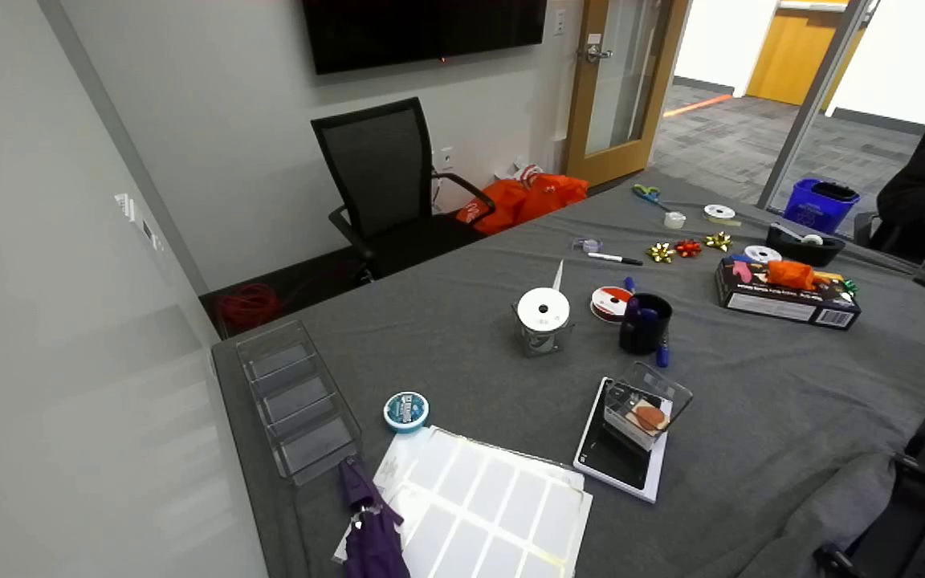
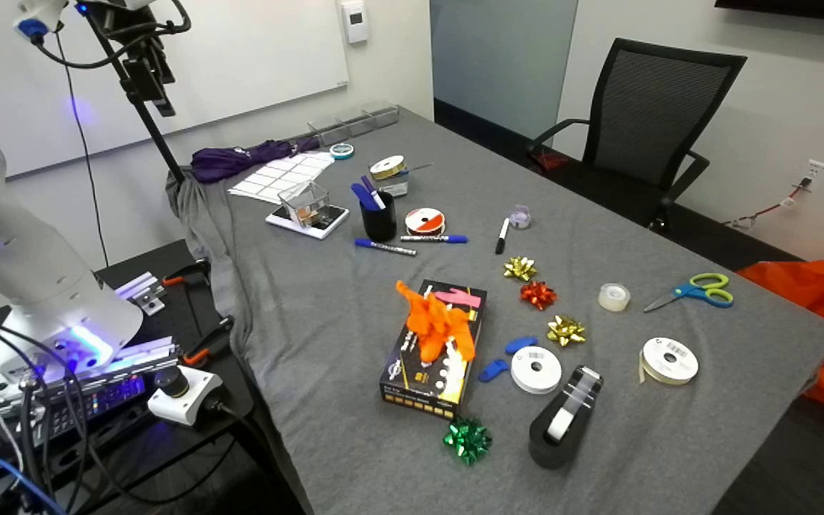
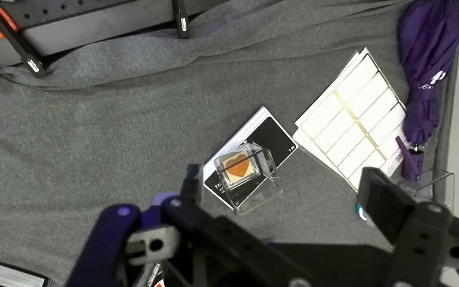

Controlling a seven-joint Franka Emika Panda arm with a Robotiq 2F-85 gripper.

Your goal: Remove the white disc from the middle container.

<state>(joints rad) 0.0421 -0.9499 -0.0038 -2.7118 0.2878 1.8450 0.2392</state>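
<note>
The white disc (image 1: 543, 310) is a flat round spool with a dark centre hole. It lies on top of the middle container (image 1: 541, 343), a small see-through cup, and overhangs it. A pointed strip sticks up behind the disc. In an exterior view the disc (image 2: 388, 167) shows a gold edge, resting on the container (image 2: 395, 187). My gripper (image 2: 160, 96) is high above the table, well apart from both. In the wrist view my gripper (image 3: 283, 187) is open, with nothing between its fingers. The disc and middle container do not show in the wrist view.
A tilted clear box (image 1: 647, 405) stands on a white-and-black package (image 1: 623, 449). A black pen cup (image 1: 644, 325) and a red-and-white spool (image 1: 611, 303) stand beside the middle container. Label sheets (image 1: 486, 514), a purple umbrella (image 1: 374, 530) and a blue-rimmed round tin (image 1: 406, 411) lie nearby.
</note>
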